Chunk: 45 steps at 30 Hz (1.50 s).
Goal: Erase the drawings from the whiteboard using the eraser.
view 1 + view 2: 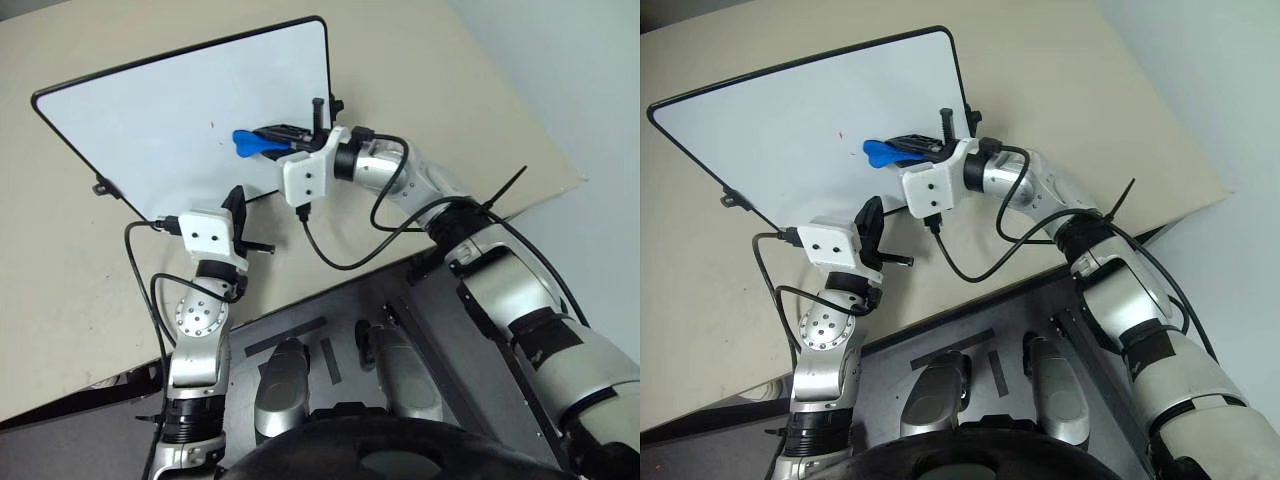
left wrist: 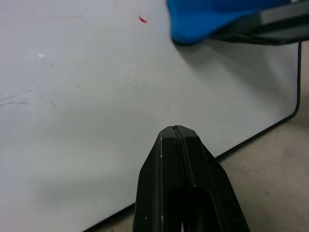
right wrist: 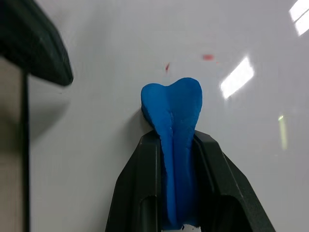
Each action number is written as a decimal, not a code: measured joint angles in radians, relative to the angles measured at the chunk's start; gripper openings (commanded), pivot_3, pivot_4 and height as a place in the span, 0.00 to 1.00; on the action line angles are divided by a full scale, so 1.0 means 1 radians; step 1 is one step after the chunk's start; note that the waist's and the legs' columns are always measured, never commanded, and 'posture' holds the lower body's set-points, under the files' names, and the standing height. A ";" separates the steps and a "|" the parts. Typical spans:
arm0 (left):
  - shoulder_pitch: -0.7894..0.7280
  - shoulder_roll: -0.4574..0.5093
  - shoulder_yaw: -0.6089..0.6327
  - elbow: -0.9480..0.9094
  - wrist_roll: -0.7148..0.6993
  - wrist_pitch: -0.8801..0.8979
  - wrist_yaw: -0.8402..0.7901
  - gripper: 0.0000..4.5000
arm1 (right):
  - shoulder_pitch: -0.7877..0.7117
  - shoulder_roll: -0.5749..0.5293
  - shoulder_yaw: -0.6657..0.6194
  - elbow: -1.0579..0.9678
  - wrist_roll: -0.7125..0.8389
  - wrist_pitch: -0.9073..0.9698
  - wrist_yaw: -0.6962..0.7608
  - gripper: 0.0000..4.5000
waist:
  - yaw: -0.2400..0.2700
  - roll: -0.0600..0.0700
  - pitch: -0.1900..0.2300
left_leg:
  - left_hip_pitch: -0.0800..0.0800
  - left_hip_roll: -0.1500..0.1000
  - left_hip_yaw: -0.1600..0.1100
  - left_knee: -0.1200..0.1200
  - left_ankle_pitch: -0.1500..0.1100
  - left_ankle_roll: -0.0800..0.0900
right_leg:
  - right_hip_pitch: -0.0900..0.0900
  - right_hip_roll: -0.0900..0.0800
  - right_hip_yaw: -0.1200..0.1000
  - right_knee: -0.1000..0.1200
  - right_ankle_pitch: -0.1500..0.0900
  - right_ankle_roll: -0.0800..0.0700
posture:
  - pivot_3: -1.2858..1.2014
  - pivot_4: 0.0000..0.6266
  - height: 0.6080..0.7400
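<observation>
Right wrist view: right gripper (image 3: 176,145) clamped on one eraser (image 3: 174,108); two red marks (image 3: 208,57) remain. Left wrist view shows left gripper (image 2: 177,131) together over the whiteboard (image 1: 140,110) near edge.

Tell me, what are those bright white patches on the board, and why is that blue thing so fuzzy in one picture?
Right wrist view: the patches are glare, lamps mirrored on the glossy whiteboard, beside the sharp blue eraser with its soft shadow. Left wrist view: the eraser sits near the frame's edge, out of focus, while the left pincer is crisp. Eye views: even light, no glare.
</observation>
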 measured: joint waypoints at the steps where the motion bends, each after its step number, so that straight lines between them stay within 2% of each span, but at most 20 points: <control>1: 0.000 0.000 0.000 0.000 0.000 0.000 -0.001 0.00 | 0.003 -0.006 0.000 -0.005 0.000 0.005 0.000 0.12 | 0.000 0.000 0.000 | 0.000 0.000 0.000 0.000 0.000 0.000 | 0.000 0.000 0.000 0.000 0.000 0.000 | 0.52 0.24 1.00; 9: -0.008 0.002 0.000 0.006 0.000 0.000 -0.004 0.00 | 0.001 0.033 0.004 -0.013 -0.003 0.029 -0.002 0.12 | -0.003 0.000 0.000 | 0.000 0.000 0.000 0.000 0.001 0.001 | -0.001 0.000 0.000 0.000 0.001 0.000 | 0.52 0.24 1.00; 19: -0.014 0.000 -0.004 0.013 0.000 0.000 -0.003 0.00 | -0.108 0.130 0.042 0.075 -0.072 0.015 -0.085 0.12 | -0.010 0.000 0.000 | 0.000 0.000 0.000 -0.001 0.001 0.001 | -0.002 0.000 0.000 -0.001 0.003 -0.001 | 0.52 0.24 1.00; 32: -0.015 0.001 -0.004 0.017 -0.001 0.000 -0.003 0.00 | -0.109 0.073 0.054 0.061 -0.077 -0.008 -0.148 0.12 | 0.000 0.000 0.000 | -0.001 0.000 0.000 -0.001 0.001 0.001 | -0.001 0.000 0.000 -0.005 0.005 0.000 | 0.52 0.24 1.00; 45: -0.032 0.001 -0.002 0.022 0.000 -0.003 -0.005 0.00 | -0.023 -0.001 0.053 -0.053 -0.035 0.019 -0.100 0.12 | 0.003 0.000 0.000 | -0.003 0.000 0.000 -0.001 0.000 0.001 | 0.000 0.000 0.000 -0.012 0.006 0.002 | 0.52 0.24 1.00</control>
